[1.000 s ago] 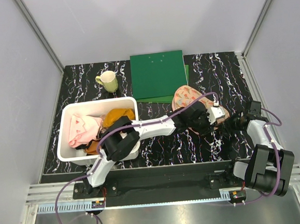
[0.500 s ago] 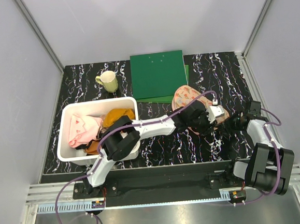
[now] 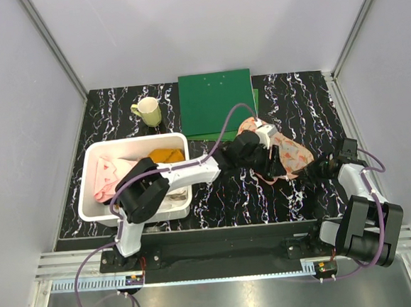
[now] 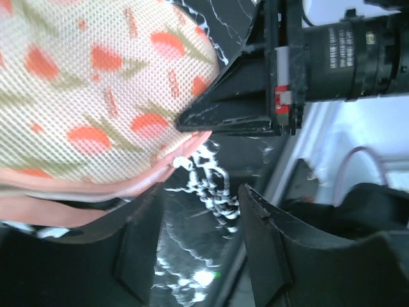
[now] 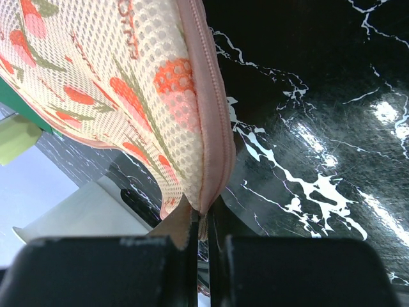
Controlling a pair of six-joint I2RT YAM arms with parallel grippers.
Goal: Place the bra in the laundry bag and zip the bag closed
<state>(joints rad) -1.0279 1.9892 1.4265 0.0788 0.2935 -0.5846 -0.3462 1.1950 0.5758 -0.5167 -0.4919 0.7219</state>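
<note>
Right wrist: right end effector [image 5: 201, 238] pinches laundry bag [image 5: 121, 83].

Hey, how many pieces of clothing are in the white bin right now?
2: a pale pink cloth in the bin's left half and an orange garment at its back right. The left arm covers the bin's near right part, so more may be hidden.

Found no fully legible text, label, brand or number in any view. Noted small red lettering printed on the mesh of the laundry bag [image 4: 96, 96], turned sideways and too blurred to read in either wrist view. Noted rows of fine white print around a black cylindrical barrel [image 4: 348, 54] in the left wrist view, too small to decipher. Nothing readable from above.
</note>
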